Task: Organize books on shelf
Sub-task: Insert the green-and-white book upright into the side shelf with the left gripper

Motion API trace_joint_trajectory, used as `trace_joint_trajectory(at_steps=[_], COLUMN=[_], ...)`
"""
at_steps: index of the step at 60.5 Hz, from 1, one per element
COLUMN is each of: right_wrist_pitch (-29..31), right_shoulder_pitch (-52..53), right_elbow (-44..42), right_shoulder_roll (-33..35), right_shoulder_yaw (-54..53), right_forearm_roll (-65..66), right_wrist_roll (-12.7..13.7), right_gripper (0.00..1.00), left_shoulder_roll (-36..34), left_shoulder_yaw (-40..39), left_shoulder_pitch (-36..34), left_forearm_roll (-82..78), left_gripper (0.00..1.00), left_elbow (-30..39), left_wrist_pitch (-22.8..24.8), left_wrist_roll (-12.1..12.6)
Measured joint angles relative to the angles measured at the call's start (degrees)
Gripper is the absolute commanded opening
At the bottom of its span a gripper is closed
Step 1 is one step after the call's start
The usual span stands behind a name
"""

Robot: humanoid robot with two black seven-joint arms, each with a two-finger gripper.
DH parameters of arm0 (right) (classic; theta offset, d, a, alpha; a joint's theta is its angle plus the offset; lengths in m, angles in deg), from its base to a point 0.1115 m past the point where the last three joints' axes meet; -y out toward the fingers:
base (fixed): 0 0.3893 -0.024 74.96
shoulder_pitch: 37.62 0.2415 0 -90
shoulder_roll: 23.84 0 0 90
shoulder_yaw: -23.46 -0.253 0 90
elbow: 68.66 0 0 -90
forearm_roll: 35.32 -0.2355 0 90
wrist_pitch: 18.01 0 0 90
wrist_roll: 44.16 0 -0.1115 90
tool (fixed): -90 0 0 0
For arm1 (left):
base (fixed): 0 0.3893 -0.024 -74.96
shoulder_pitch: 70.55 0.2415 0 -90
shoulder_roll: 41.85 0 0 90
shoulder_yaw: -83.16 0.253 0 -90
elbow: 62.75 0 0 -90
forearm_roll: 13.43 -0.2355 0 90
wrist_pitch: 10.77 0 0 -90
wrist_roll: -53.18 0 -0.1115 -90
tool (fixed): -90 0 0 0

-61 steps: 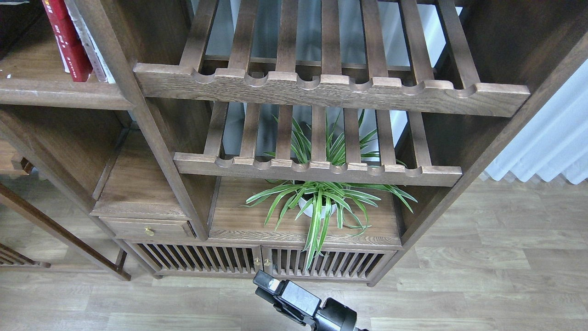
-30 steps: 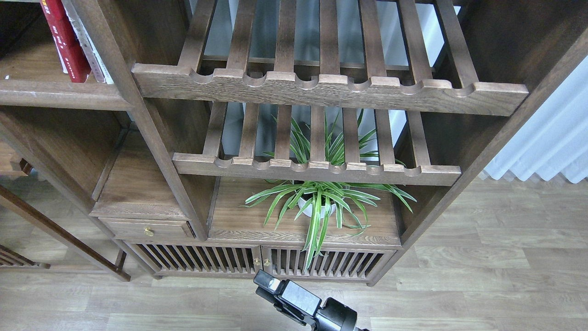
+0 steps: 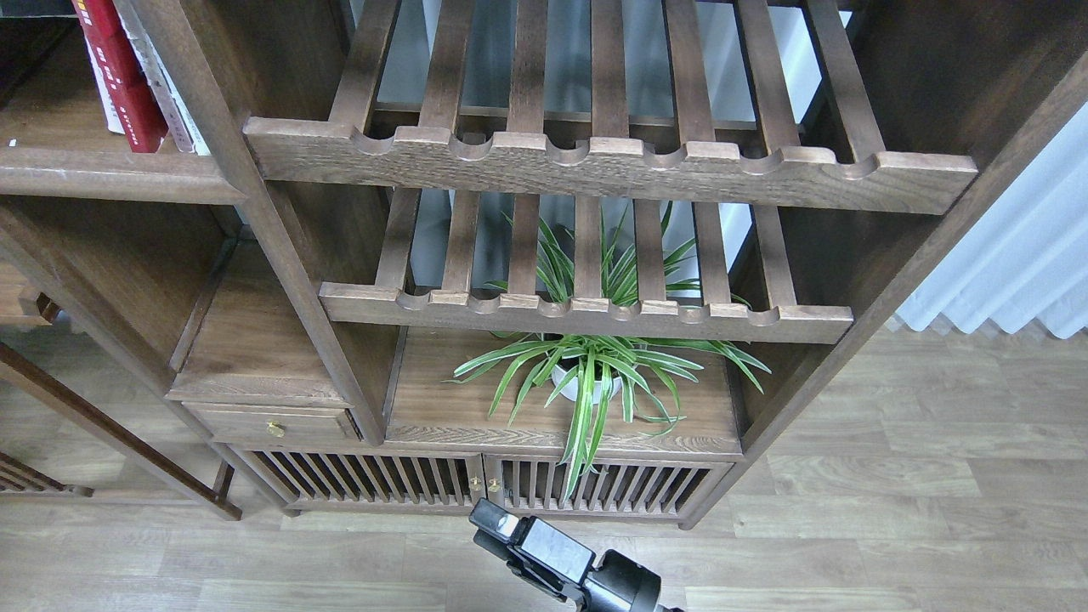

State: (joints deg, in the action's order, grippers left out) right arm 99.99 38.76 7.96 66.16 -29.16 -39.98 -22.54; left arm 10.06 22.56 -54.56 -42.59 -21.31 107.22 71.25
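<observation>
Overhead, red book (image 3: 119, 76) on shelf (image 3: 110, 174), far up-left of end effector (image 3: 497, 529).

One view only, from the robot's head, looking forward and steeply down at a big wooden bookcase (image 3: 280, 255) from close range. The slatted racks (image 3: 612, 161) fill the upper frame, the plank floor (image 3: 892, 510) the lower, and an arm part (image 3: 569, 565) pokes in at bottom centre.
</observation>
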Motion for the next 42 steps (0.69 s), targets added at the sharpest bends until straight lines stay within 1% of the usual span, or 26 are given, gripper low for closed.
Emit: trace_joint_trajectory(at_steps=[7,9,10,11,14,17,32,42], right_wrist_pitch=[0.0,0.0,0.0,0.0,0.0,0.0,0.0,0.0], right_shoulder_pitch=[0.0,0.0,0.0,0.0,0.0,0.0,0.0,0.0], right_elbow=[-0.1,-0.1,-0.1,-0.1,-0.1,-0.1,-0.1,-0.1], right_shoulder_roll=[0.0,0.0,0.0,0.0,0.0,0.0,0.0,0.0], right_shoulder_yaw=[-0.1,-0.1,-0.2,-0.2,-0.2,-0.2,-0.2,-0.2], right_forearm_roll=[0.0,0.0,0.0,0.0,0.0,-0.1,-0.1,-0.1], right_wrist_roll=[0.0,0.0,0.0,0.0,0.0,0.0,0.0,0.0], right_gripper=[0.99,0.99,0.99,0.99,0.99,0.99,0.99,0.99], left_shoulder_roll=[0.5,0.5,0.6,0.6,0.7,0.9,-0.5,-1.7], left_shoulder_yaw=[0.7,0.8,0.8,0.9,0.9,0.8,0.1,-1.1], left_shoulder_pitch=[-0.6,-0.6,-0.6,-0.6,-0.6,-0.3,1.7,3.4], left_forearm_roll=[0.0,0.0,0.0,0.1,0.5,0.9,5.4,6.9], left_gripper=[0.31,0.35,0.4,0.42,0.51,0.55,0.56,0.56], left_elbow=[-0.8,-0.9,-0.9,-0.9,-0.9,-0.9,-0.2,1.4], left_wrist_pitch=[0.0,0.0,0.0,0.0,0.0,0.0,0.0,0.0], left_wrist_roll=[0.0,0.0,0.0,-0.1,-0.5,-0.7,-0.9,-1.4])
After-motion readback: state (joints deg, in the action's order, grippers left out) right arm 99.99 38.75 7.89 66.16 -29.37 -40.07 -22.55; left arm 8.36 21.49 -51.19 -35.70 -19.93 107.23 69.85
